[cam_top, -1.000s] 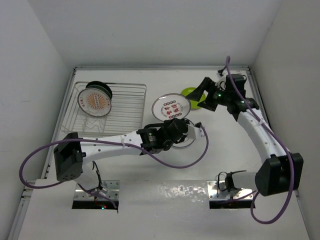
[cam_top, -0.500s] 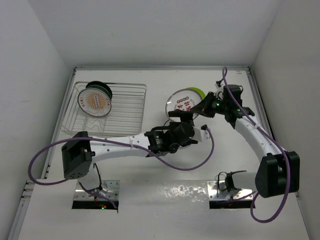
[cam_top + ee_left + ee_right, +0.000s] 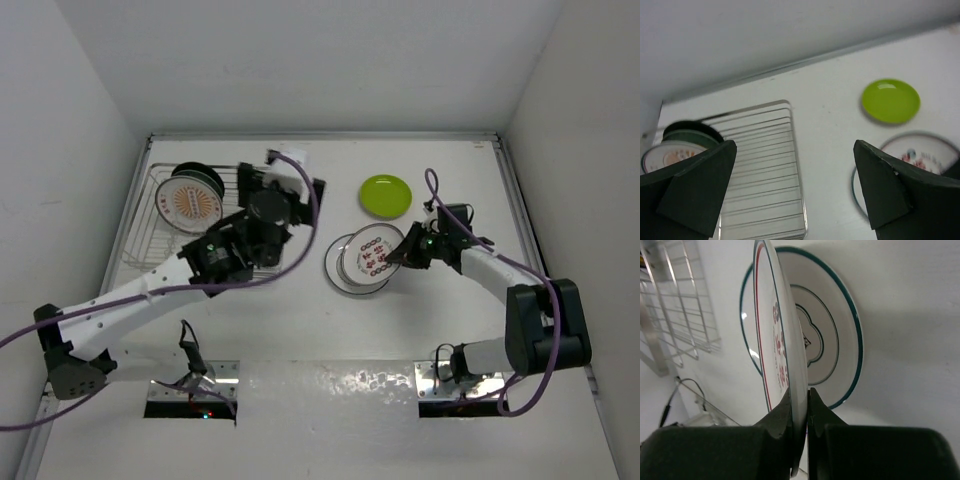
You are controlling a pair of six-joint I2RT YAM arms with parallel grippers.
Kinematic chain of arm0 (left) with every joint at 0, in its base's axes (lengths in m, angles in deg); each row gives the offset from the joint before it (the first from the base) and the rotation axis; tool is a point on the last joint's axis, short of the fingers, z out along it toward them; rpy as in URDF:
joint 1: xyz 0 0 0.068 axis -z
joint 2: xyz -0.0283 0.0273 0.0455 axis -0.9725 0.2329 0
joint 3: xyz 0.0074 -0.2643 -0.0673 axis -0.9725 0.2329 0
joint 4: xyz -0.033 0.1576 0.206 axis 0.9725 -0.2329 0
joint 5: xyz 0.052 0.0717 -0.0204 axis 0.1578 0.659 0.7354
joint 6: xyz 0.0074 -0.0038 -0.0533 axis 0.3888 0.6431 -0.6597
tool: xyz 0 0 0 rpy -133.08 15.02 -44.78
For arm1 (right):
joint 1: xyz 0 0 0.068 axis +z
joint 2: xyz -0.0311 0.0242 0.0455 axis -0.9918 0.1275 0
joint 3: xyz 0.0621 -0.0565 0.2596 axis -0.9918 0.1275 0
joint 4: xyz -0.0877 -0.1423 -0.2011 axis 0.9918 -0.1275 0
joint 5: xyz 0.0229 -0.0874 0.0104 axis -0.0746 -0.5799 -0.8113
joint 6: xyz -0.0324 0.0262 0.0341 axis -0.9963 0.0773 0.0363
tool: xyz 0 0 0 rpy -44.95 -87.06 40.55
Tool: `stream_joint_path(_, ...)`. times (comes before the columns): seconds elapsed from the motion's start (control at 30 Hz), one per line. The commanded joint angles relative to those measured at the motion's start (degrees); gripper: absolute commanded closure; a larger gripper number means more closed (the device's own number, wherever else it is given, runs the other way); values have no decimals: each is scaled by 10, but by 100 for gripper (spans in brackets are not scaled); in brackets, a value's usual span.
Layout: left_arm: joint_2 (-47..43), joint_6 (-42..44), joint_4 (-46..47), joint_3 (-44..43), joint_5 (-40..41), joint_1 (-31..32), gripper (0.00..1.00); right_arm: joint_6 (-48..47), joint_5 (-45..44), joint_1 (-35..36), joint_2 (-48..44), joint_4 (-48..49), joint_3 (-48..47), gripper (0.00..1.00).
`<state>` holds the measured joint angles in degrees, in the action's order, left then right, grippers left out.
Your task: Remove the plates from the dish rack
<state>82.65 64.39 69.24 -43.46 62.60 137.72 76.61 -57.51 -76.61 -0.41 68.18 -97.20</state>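
The silver wire dish rack (image 3: pixel 255 235) stands at the back left, with a white plate with an orange centre (image 3: pixel 188 205) upright in it and a black plate (image 3: pixel 198 176) behind that. My left gripper (image 3: pixel 278 180) hangs open and empty over the rack's right end (image 3: pixel 765 165). A lime green plate (image 3: pixel 385 195) lies on the table. My right gripper (image 3: pixel 400 250) is shut on the rim of a white plate with red dots (image 3: pixel 771 340). That plate is tilted on edge over a white teal-rimmed plate (image 3: pixel 842 340) lying flat.
White walls close the table in on the left, back and right. The rack's wires (image 3: pixel 680 315) show at the far left of the right wrist view. Purple cables trail from both arms.
My left gripper let go of the red-dotted plate, opened and swung back left to the rack. My right gripper shut on that plate and carried it down over the teal-rimmed plate.
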Motion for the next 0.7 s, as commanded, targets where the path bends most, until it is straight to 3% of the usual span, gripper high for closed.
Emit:
stream_joint_path(0.0,-8,-194,-76,-29,24,-76,0,-62,-14,26,-9,12,-4,98)
stream_joint_path(0.07,-9,-250,-113,-36,16,-127,0,-80,-33,40,-8,-17,-9,93)
stream_joint_path(0.2,-1,-311,-144,-40,-61,-219,0,-122,-76,61,2,-71,-38,48)
stream_joint_path(0.3,11,-338,-150,-39,-117,-277,0,-164,-158,95,16,-154,-99,28)
stream_joint_path(0.4,20,-350,-140,-37,-154,-322,0,-188,-237,126,40,-238,-168,2)
stream_joint_path(0.47,23,-367,-133,-36,-176,-345,0,-192,-261,144,50,-249,-183,1)
stream_joint_path(0.67,38,-419,-83,-11,-307,-473,0,-182,-209,154,92,-235,-199,1)
